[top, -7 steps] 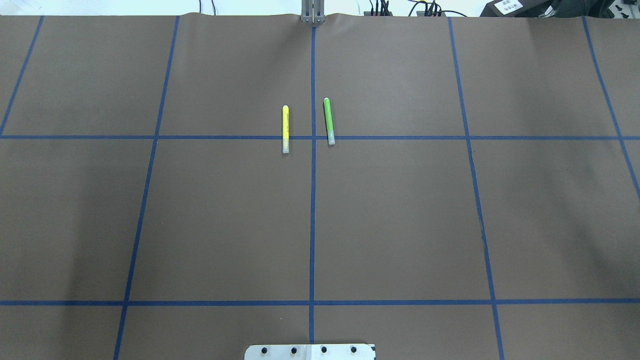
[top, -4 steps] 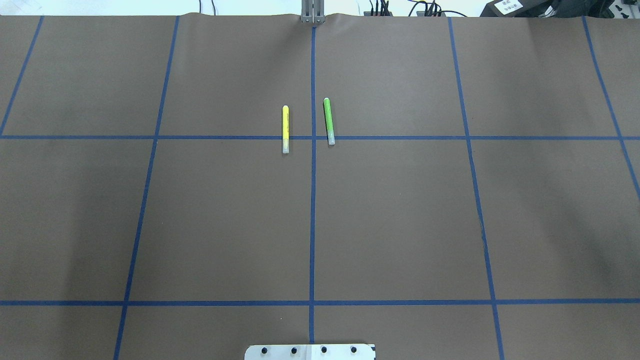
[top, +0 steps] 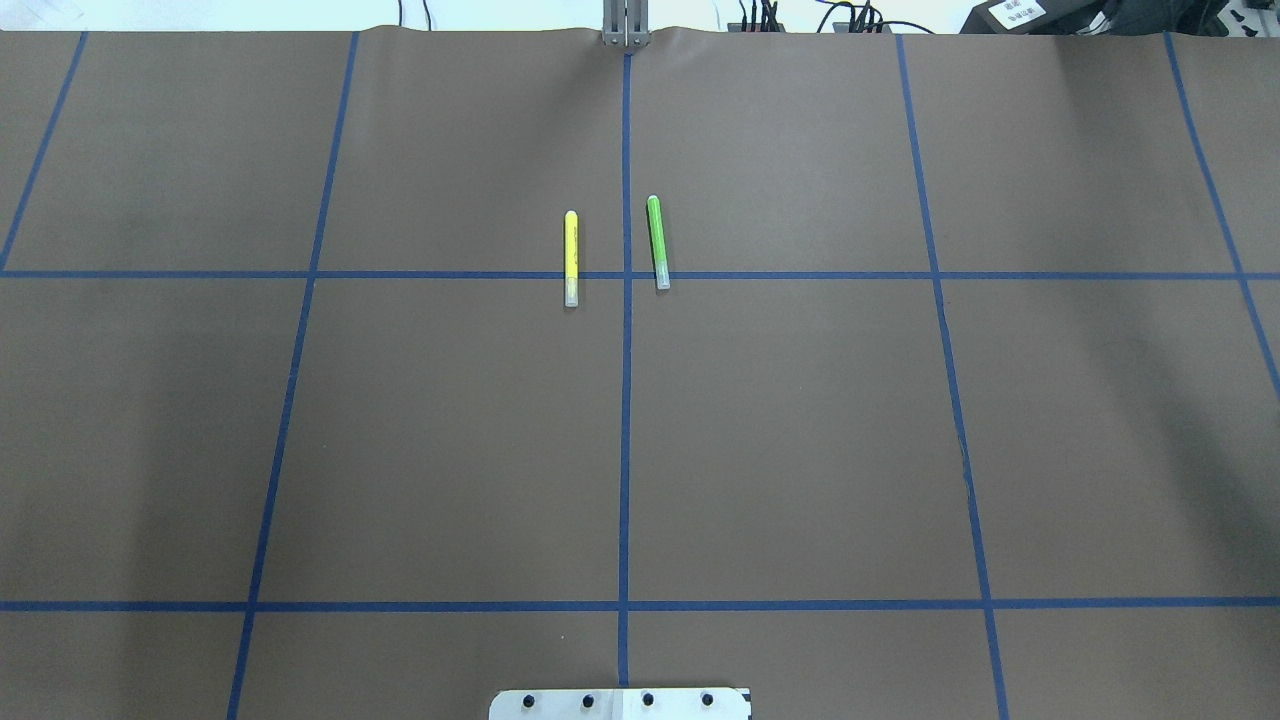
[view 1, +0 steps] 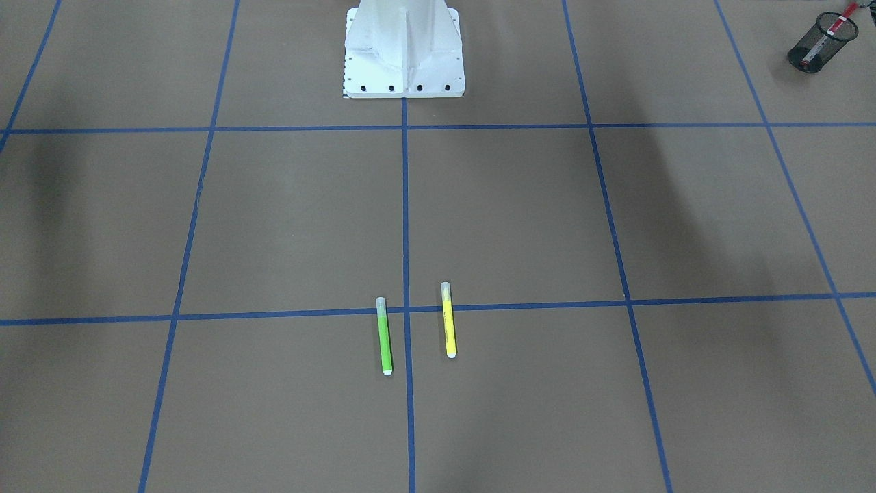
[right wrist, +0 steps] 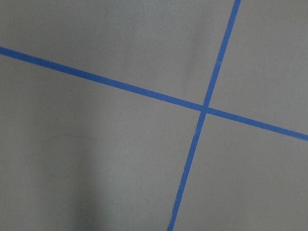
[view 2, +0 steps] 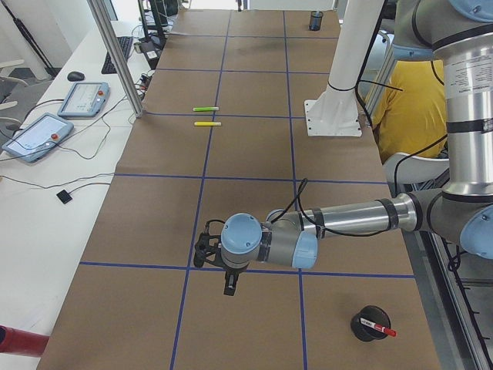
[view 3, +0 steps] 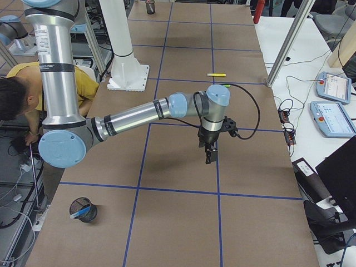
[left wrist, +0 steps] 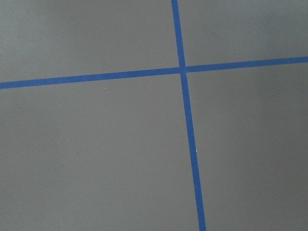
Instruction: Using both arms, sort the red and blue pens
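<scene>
The red pen stands in a black mesh cup at the robot's left end of the table; the exterior left view has the same red pen and cup in the foreground. The blue pen sits in another black mesh cup at the robot's right end. My left gripper points down over a blue tape line, away from the cup. My right gripper hangs over the brown paper. Both show only in side views, so I cannot tell their state. Both wrist views show only paper and tape.
A yellow marker and a lime-green marker lie side by side mid-table, far from both grippers. The white pedestal stands at the robot's edge. A person in a yellow shirt bends beside the base. Tablets lie beyond the table edge.
</scene>
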`<state>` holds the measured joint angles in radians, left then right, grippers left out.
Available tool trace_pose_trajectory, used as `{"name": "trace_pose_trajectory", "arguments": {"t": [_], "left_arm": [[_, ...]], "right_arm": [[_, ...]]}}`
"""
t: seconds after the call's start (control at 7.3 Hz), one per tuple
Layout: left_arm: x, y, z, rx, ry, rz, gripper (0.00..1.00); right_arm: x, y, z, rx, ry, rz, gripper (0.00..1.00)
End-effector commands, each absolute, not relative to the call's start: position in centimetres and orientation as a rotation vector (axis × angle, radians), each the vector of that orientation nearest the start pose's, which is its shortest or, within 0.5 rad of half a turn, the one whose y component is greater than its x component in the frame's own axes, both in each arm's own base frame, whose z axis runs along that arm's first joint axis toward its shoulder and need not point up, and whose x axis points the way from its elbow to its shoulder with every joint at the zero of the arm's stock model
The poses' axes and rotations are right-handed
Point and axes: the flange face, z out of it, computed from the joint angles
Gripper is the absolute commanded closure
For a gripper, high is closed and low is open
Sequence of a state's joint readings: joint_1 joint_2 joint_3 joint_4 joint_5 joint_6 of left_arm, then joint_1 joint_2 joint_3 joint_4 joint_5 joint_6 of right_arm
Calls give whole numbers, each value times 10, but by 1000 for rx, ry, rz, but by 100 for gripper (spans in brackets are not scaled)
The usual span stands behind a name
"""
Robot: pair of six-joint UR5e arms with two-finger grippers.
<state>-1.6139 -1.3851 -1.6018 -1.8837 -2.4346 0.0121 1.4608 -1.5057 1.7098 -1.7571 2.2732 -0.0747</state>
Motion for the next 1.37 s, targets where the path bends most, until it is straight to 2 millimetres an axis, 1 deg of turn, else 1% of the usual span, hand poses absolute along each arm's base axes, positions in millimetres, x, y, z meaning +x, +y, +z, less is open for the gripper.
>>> {"name": "trace_pose_trajectory", "arguments": {"t": [0.0, 0.14, 0.27, 0.41, 0.55, 0.82, 0.96, 1.1, 1.23], "left_arm": [[-76, -416, 688, 174, 857, 39, 0], [-76, -416, 688, 175, 857, 38, 0], [-76, -416, 688, 175, 857, 38, 0], [-76, -416, 688, 175, 857, 38, 0], [-76, -416, 688, 175, 857, 38, 0], [-76, -416, 687, 175, 857, 40, 0], [-76, -416, 687, 175, 857, 40, 0], [-76, -416, 687, 175, 857, 40, 0], [-76, -416, 688, 175, 857, 42, 0]], "right_arm": [[55, -488, 687, -22, -774, -70, 1], [69, -462, 705, 14, -775, -36, 1], [74, -451, 694, 29, -771, -16, 1], [75, -452, 684, 11, -758, 48, 1], [78, -451, 672, 29, -729, 62, 1], [77, -446, 675, 28, -728, 54, 1], [78, -437, 688, 0, -720, 60, 0], [78, -434, 691, -9, -715, 69, 0], [77, -426, 696, -48, -728, 79, 0]]}}
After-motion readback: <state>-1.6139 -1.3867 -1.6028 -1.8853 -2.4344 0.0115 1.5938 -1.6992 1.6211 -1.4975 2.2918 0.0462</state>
